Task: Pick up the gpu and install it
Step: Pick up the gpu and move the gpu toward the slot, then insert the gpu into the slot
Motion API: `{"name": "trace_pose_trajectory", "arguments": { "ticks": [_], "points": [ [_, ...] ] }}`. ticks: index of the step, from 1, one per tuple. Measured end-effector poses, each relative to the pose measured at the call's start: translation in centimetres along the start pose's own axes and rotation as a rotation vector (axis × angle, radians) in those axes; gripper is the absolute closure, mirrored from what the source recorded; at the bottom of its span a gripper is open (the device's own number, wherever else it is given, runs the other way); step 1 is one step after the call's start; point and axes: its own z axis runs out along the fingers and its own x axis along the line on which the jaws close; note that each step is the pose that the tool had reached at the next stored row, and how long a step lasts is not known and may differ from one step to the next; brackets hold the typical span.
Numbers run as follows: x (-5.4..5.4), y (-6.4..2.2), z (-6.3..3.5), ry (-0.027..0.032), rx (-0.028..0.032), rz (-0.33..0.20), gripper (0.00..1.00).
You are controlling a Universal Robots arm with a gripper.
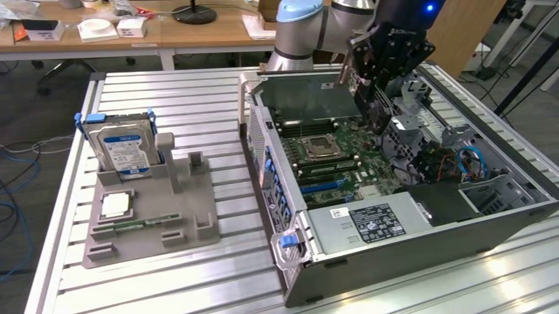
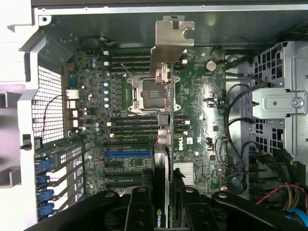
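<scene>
The gpu (image 1: 378, 114) hangs edge-down over the open computer case (image 1: 489, 222), with my gripper (image 1: 374, 88) shut on its upper part. In the wrist view the gpu (image 2: 163, 144) is seen edge-on, its silver end bracket (image 2: 171, 41) pointing away from the camera. My black fingers (image 2: 139, 207) clamp the card from both sides. Below it lies the green motherboard (image 2: 202, 106) with a blue expansion slot (image 2: 127, 155) and the CPU socket (image 2: 142, 94). The card is above the board, apart from any slot.
On the exterior view's left, a grey fixture (image 1: 148, 216) holds a blue-labelled hard drive (image 1: 122, 147) upright, a chip (image 1: 116, 206) and a memory stick (image 1: 131, 226). Inside the case are a power supply (image 1: 371, 222), drive cage (image 2: 276, 103) and cables (image 1: 467, 163). Desks stand behind the slatted table (image 1: 209, 275).
</scene>
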Motion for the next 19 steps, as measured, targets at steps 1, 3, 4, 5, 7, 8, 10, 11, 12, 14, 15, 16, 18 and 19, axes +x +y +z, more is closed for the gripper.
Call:
{"name": "trace_pose_trajectory", "arguments": {
  "ticks": [1,3,4,5,7,8,10,11,12,14,15,16,18,19],
  "points": [
    [-0.06,0.0,0.0,0.0,0.0,0.0,0.74],
    [-0.08,0.0,0.0,-0.0001,0.0,0.0,0.74],
    [-0.08,0.0,0.0,-0.0001,0.0,0.0,0.74],
    [-0.08,0.01,0.0,-0.0001,0.0,0.0,0.74],
    [-0.08,0.01,0.0,-0.0001,0.0,0.0,0.74],
    [-0.08,0.01,0.0,0.0,0.0,0.0,0.74],
    [-0.08,0.01,0.0,-0.0001,0.0,0.0,0.74],
    [-0.08,0.01,0.0,0.0,-0.0001,0.0,0.74],
    [-0.08,0.01,0.0,-0.0001,-0.0001,0.0,0.74],
    [-0.08,0.01,0.0,-0.0001,-0.0001,0.0,0.74],
    [-0.08,0.01,0.01,-0.0001,-0.0007,0.0,0.74],
    [-0.08,0.01,0.01,-0.0001,-0.0012,0.0,0.74],
    [-0.08,0.01,0.0,0.0001,-0.0014,-0.001,0.74],
    [-0.08,0.01,0.0,0.0002,-0.0014,-0.002,0.74]
  ]
}}
